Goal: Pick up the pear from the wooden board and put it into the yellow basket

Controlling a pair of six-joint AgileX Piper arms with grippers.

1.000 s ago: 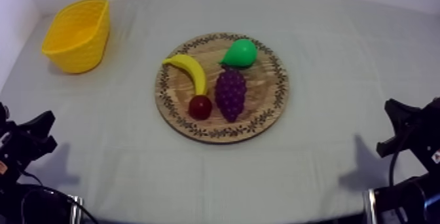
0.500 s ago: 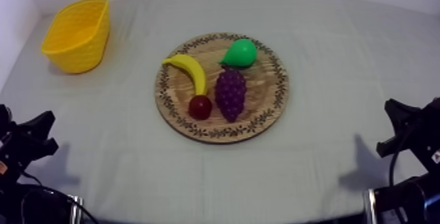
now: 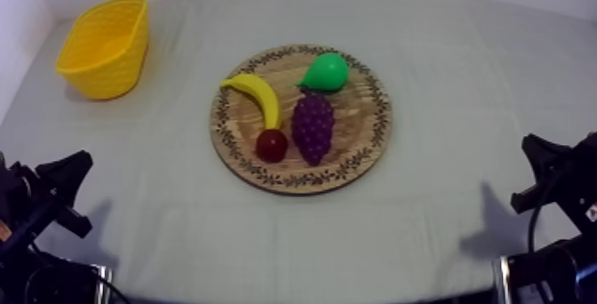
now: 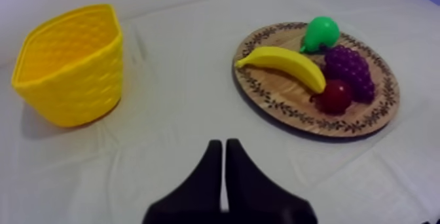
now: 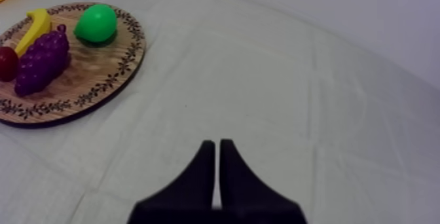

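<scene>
The basket [image 3: 104, 45] sat at the far left corner of the surface [image 3: 462, 76]. The board [image 3: 364, 121] lay in the middle: pear [image 3: 325, 72] at its back, banana [image 3: 258, 97] left of the grapes [image 3: 313, 127], small red fruit [image 3: 272, 145] in front.

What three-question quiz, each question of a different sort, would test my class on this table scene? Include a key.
1. Fill in: the left gripper and the right gripper are both ____ on nothing.
2. True or false: the pear lies on the wooden board.
3. Multiple choice: the yellow basket stands A) on the left gripper's side, B) on the right gripper's side, C) on the board.
Key: 1 shut; 2 true; 3 A.
</scene>
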